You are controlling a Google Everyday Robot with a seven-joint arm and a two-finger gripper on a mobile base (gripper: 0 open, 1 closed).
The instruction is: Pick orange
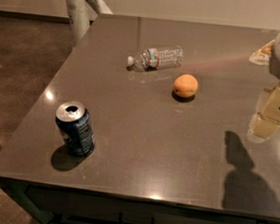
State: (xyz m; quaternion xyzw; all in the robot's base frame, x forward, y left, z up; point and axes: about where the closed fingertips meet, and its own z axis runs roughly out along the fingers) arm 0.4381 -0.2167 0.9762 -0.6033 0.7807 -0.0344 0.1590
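I see a glossy dark grey countertop [142, 152] beside a brown floor [24, 54]. One blue soda can [75, 129] stands upright at left. One clear ribbed plastic bottle [155, 58] lies sideways. One round matte orange [185, 85] sits mid-table. My gripper [268, 117] hovers far right; it is open.

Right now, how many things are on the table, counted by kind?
Orange: 1
Soda can: 1
Plastic bottle: 1
Total: 3
A pale item at the far right is too hidden to name.
Gripper hangs above the table's right side, apart from the orange.
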